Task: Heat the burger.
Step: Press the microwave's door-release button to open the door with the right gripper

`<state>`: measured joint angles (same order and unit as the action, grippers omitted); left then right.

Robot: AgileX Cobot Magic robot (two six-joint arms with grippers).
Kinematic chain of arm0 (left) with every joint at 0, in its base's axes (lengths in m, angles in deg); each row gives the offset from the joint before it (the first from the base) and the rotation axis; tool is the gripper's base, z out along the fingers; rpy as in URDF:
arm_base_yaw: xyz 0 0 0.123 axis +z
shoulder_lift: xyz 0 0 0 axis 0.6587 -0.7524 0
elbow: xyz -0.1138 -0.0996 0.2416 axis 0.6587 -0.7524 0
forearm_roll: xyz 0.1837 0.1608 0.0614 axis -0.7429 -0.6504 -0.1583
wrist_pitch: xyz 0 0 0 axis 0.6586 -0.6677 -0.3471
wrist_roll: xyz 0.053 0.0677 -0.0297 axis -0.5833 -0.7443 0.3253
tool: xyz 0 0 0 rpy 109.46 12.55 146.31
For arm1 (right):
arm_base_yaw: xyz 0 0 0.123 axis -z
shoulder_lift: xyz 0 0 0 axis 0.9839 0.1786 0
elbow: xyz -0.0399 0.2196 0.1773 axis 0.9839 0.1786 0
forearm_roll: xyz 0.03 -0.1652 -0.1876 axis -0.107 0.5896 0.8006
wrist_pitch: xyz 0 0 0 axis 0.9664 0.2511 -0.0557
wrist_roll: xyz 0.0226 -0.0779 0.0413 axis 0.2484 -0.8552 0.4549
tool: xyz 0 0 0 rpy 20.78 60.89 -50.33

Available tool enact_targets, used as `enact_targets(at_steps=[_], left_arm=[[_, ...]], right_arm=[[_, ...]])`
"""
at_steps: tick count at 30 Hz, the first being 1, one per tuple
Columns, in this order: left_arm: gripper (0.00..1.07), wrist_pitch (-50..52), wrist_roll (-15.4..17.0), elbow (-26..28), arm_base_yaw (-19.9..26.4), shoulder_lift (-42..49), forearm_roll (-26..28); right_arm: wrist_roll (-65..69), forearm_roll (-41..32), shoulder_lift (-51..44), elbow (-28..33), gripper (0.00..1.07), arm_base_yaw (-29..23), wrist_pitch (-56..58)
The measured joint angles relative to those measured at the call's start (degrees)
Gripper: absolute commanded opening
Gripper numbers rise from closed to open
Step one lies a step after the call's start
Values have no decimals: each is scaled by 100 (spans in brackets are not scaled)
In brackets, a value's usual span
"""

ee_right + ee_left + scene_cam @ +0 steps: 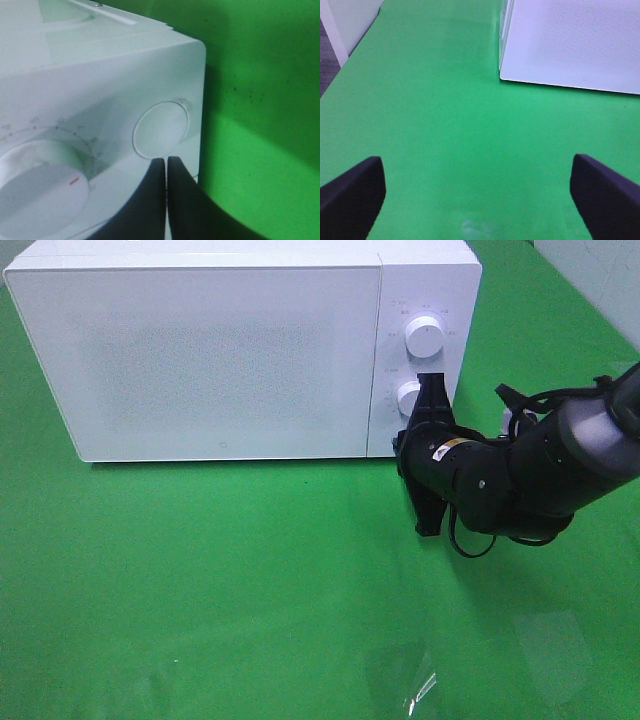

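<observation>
High camera. White microwave on green cloth, door shut. Right claw up against the control panel at the oven's right end, pressed shut, gripping nothing. Upper dial just beyond the tips and apart from them. Lower dial right beside the tips, partly hidden behind the black fingers. Left claw out of this view. No telling where the burger is: unseen here, with the door shut.

Left wrist camera. Left claw spread wide, its two black fingers far apart, only bare green cloth between them. Microwave's near corner ahead of the claw and off to one side, well apart from the fingers.

Right wrist camera. Right claw closed tight, fingers flat against each other, empty. Straight ahead of the tips, a flat round button set in the white panel near its corner. Tips at the button's rim, touching or not impossible to say. Beside the claw, a raised white dial with a small red mark. Burger's place: cannot tell.
</observation>
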<state>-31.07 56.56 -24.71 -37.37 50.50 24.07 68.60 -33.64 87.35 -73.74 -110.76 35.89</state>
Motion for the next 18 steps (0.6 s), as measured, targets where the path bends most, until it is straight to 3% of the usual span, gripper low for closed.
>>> enact_targets(at_steps=[18], left_arm=[[92,0,0,0,0,0,0]], right_arm=[[-97,-160,143,-246,0,80,-103]])
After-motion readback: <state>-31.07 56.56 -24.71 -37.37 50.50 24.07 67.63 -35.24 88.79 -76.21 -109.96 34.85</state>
